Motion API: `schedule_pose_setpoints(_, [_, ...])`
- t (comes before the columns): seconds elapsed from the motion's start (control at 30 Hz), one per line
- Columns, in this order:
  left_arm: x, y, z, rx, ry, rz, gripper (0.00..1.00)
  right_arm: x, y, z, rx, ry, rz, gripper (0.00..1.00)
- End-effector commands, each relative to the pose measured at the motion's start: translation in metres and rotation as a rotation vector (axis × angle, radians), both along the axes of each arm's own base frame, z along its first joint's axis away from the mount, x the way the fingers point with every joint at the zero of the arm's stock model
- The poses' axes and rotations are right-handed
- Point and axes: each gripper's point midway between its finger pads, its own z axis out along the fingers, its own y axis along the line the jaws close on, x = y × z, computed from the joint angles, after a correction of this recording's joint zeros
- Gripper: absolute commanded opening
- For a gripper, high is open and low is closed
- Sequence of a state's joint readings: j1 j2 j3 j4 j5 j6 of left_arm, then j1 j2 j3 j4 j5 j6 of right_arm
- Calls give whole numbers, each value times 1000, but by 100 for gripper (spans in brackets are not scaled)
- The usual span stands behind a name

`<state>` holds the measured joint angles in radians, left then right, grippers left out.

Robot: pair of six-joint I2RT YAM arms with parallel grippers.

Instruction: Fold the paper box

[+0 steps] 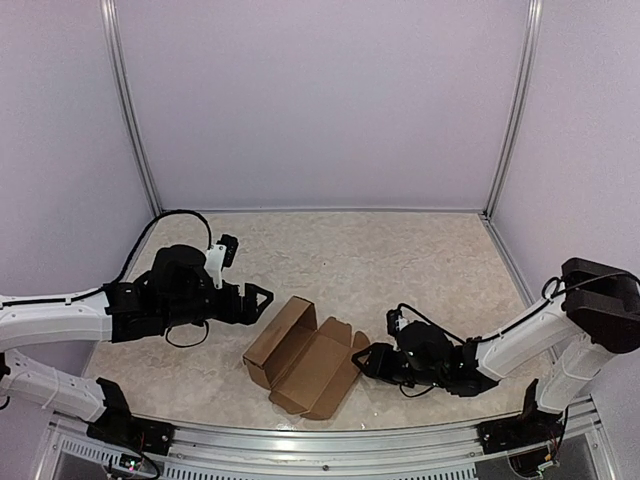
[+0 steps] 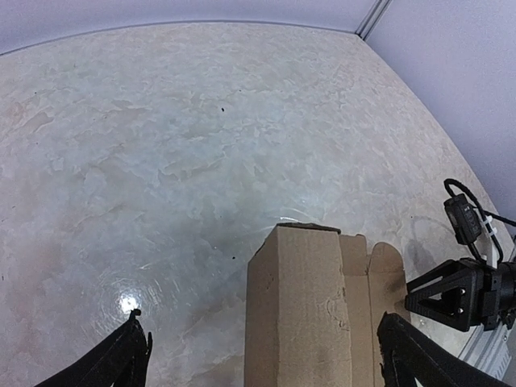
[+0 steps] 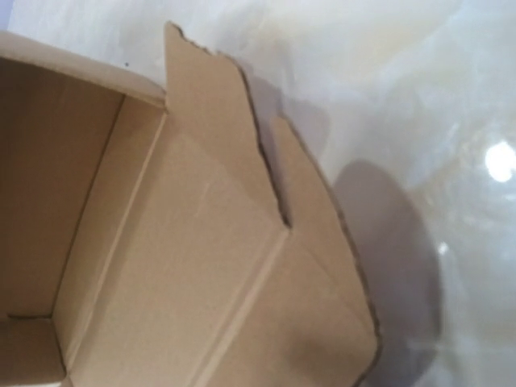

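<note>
- Currently the paper box (image 1: 280, 340) sits half-formed at centre frame, lid flap (image 1: 330, 372) splayed.
- Beside it the left pincer (image 1: 265, 298) gapes; the right pincer (image 1: 360, 358) is unclear.
- Next: swing flap over.

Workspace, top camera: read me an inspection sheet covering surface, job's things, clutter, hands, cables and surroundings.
Surface: mottled beige table, some glare spots.
Job's things: paper box, brown cardboard, partly folded, lying open with flaps out.
Clutter: nothing seen.
Hands: left hand open, beside the box's left wall; right hand at the flap edge, opening unclear.
Cables: black left-arm cable loops over the table; black right-arm cable arcs above the wrist.
Surroundings: pale walls, metal corner posts.
</note>
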<state>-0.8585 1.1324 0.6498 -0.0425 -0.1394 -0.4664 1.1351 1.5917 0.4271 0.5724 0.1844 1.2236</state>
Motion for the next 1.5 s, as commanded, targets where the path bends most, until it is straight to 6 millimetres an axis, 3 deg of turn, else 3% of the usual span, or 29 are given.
schedule_pose_setpoints(0.0, [3,1,7,-11,1,16,96,11,0,3,49,-27,-40,38])
schedule_pose_setpoints(0.67, [6,1,9,-3,1,28,96,23,14,-19,148,20,-78,29])
schedule_pose_setpoints(0.83, [7,0,11,4,0,25,96,26,17,-18,163,15,-69,20])
schedule_pose_setpoints(1.2, [8,11,16,32,-22,51,96,36,23,15,157,-85,-17,0])
schedule_pose_setpoints(1.47, [3,24,41,25,-64,74,96,42,34,56,71,-183,86,0])
